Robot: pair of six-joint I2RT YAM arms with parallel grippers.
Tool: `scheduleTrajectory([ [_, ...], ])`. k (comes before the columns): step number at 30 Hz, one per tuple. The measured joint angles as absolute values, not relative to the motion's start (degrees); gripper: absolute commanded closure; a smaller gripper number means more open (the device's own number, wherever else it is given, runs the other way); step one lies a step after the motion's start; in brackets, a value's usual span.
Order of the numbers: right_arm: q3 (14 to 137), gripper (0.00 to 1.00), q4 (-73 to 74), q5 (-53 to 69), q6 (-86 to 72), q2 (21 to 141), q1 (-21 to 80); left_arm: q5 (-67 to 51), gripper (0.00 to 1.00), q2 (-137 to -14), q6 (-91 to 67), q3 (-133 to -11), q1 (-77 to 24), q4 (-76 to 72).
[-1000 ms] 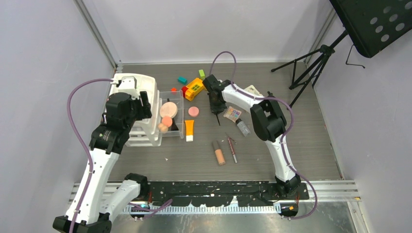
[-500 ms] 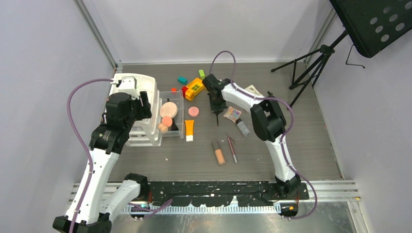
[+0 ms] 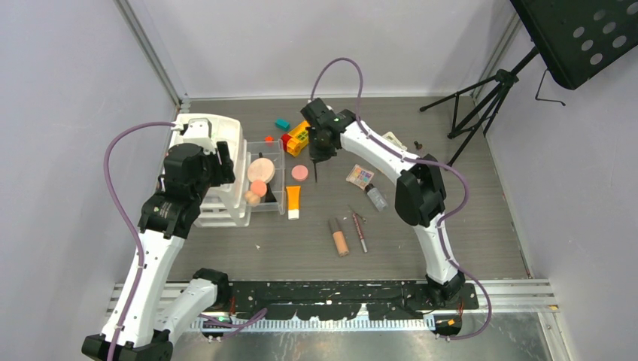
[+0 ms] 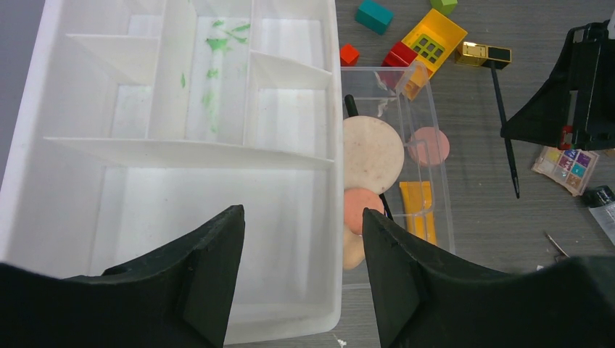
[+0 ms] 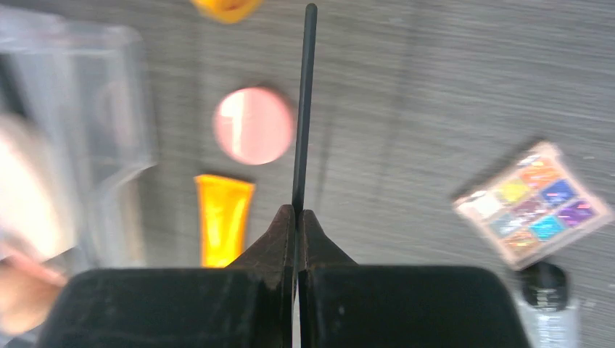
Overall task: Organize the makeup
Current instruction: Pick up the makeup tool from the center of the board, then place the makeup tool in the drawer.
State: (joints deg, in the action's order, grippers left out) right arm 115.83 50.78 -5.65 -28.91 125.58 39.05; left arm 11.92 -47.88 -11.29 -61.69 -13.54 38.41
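Robotics lab, grey-walled test table [image 3: 489,226], tripod [image 3: 501,76]

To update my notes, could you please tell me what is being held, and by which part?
The right gripper pinches the black brush by its thin shaft; the left gripper holds nothing.

You've got a grey wood-grain table [image 3: 481,226] boxed in by plain pale walls: back wall [image 3: 338,45], left wall [image 3: 60,113], right wall [image 3: 579,188]. Black music stand [image 3: 579,34] on a tripod [image 3: 470,113] back right. Aluminium rail [image 3: 519,289] along the near edge. Even, soft light.
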Motion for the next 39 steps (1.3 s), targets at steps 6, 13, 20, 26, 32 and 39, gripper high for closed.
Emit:
scheduleTrajectory([
  [6, 119.24, 0.98, 46.87, -2.44, -33.63, 123.04, 46.19, 11.92, 0.37, -47.88, -11.29, -61.69, -13.54, 38.41],
  [13, 122.98, 0.97, 40.71, 2.5, -39.42, 122.23, 50.5, 11.94, 0.38, -47.86, -11.29, -61.69, -13.54, 38.41],
  [20, 114.74, 0.97, 32.29, 2.7, -45.84, 122.15, 50.35, 11.97, 0.37, -47.68, -11.29, -61.69, -13.54, 38.41],
  [26, 110.98, 0.79, 31.09, 1.63, -47.97, 122.17, 50.41, 11.94, 0.37, -47.64, -11.29, -61.69, -13.54, 38.41],
  [32, 110.98, 0.68, 30.02, 0.97, -48.29, 122.13, 50.41, 11.94, 0.38, -47.64, -11.29, -61.69, -13.54, 38.41],
  [39, 110.39, 0.67, 29.98, -1.58, -47.83, 121.49, 50.41, 11.94, 0.37, -47.64, -11.29, -61.69, -13.54, 38.41],
])
